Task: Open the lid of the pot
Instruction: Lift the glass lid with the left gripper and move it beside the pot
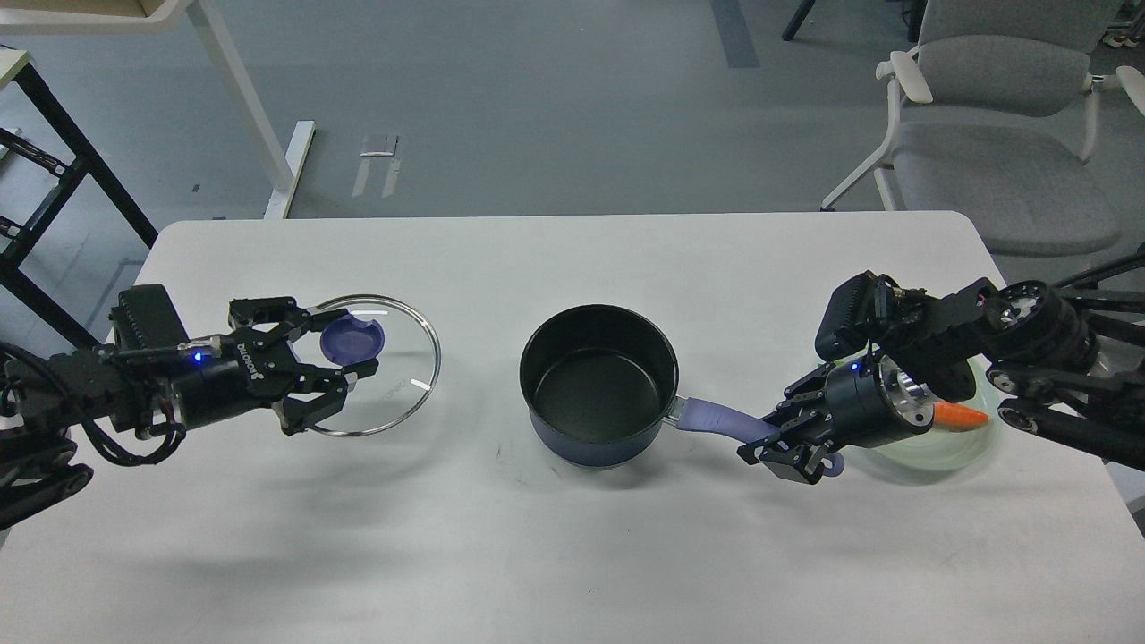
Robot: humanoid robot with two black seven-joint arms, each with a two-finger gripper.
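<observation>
The dark blue pot (597, 394) stands uncovered at the middle of the white table (572, 555), its black inside bare. Its lavender handle (714, 418) points right. My right gripper (767, 440) is shut on the handle near its far end. The glass lid (394, 367) with its purple-blue knob (351, 338) is well left of the pot, low over the table. My left gripper (338, 349) is shut on the knob, one finger on each side.
A pale green glass plate (935, 454) with a carrot (962, 416) lies under my right arm at the table's right edge. A grey chair (1002, 134) stands beyond the far right corner. A white table leg (259, 116) and a black rack (54, 179) stand at the far left.
</observation>
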